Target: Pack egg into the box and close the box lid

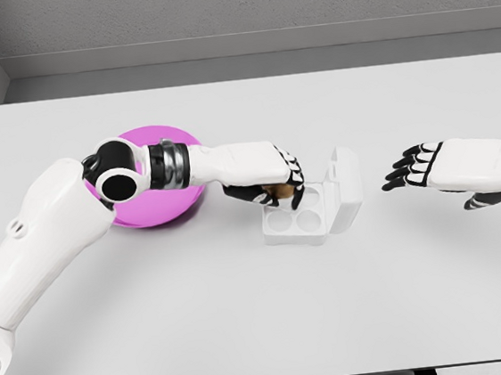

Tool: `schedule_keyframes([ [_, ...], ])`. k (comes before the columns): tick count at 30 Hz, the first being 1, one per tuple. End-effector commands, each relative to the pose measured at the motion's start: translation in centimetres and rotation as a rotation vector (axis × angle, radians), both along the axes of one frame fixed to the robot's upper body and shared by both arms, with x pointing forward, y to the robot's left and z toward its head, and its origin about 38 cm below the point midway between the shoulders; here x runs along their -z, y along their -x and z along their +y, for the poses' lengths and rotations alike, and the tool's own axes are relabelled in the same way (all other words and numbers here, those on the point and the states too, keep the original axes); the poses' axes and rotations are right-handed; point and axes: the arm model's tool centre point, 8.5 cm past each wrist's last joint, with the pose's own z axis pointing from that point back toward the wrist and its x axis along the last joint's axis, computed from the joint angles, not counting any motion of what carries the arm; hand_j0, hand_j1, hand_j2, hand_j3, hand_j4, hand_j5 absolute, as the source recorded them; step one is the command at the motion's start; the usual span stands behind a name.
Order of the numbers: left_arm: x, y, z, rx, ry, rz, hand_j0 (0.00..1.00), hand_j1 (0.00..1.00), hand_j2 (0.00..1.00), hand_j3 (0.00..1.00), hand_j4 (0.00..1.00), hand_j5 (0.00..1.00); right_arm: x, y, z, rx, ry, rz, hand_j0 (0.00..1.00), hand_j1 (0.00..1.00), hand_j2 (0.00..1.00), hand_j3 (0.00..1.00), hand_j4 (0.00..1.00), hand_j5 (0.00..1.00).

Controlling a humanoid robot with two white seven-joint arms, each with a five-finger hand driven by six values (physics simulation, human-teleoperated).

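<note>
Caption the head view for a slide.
Left hand lowers brown egg into open box; right hand waits open.

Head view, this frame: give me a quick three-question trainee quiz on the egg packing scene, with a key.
1. True or false: the box lid is already closed over the box.
2. Which hand holds the brown egg? A) left hand B) right hand C) neither
3. Fill in: the pink bowl sits on the table to the ____ of the box in the picture.

Key
1. False; the lid stands up, the cups are exposed.
2. A; its fingers curl round the egg above the box's rear cups, while the right hand hangs open and empty beside the lid.
3. left
</note>
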Motion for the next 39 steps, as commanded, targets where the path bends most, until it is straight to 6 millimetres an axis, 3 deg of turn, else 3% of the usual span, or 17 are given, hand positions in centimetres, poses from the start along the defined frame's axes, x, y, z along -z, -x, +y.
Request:
schedule_keyframes([
  [1,0.0,-0.1,0.0,-0.004,0.007,0.008,0.57,0.57,0.57,0.57,0.57,0.57,0.0,0.0,0.0,0.003,-0.004,0.001,1.0,1.0,1.0,1.0,1.0,1.0],
  [14,0.2,0.3,-0.8,0.015,0.009,0.014,0.62,0.62,0.62,0.62,0.62,0.62,-0.1,0.0,0.0,0.002,-0.005,0.0,1.0,1.0,1.0,1.0,1.0,1.0],
  [19,0.1,0.3,-0.6,0.012,0.009,0.014,0.9,0.9,0.9,0.9,0.9,0.9,0.0,0.0,0.1,0.002,-0.006,0.001,1.0,1.0,1.0,1.0,1.0,1.0],
  [22,-0.1,0.2,-0.3,0.007,0.019,0.023,1.0,1.0,1.0,1.0,1.0,1.0,0.0,0.0,0.1,0.001,-0.007,0.003,1.0,1.0,1.0,1.0,1.0,1.0],
  [24,-0.2,0.1,-0.1,0.004,0.028,0.029,1.0,1.0,1.0,1.0,1.0,1.0,0.0,-0.1,-0.1,0.006,-0.005,0.001,1.0,1.0,1.0,1.0,1.0,1.0],
  [28,-1.3,-0.8,2.2,-0.033,0.032,0.023,1.0,1.0,1.0,1.0,1.0,1.0,0.1,-0.1,-0.1,0.006,-0.003,0.002,1.0,1.0,1.0,1.0,1.0,1.0],
  [31,-2.3,-1.7,6.3,-0.107,0.046,0.036,1.0,1.0,1.0,1.0,1.0,1.0,0.1,-0.1,-0.1,0.007,-0.003,0.001,1.0,1.0,1.0,1.0,1.0,1.0],
  [34,-2.6,-2.1,9.2,-0.157,0.014,0.023,1.0,1.0,1.0,1.0,1.0,1.0,0.1,-0.2,0.1,0.004,-0.011,-0.001,1.0,1.0,1.0,1.0,1.0,1.0],
  [39,-3.6,-2.6,11.1,-0.198,0.017,0.003,1.0,1.0,1.0,1.0,1.0,1.0,0.4,-0.3,1.1,-0.009,-0.039,-0.002,1.0,1.0,1.0,1.0,1.0,1.0],
])
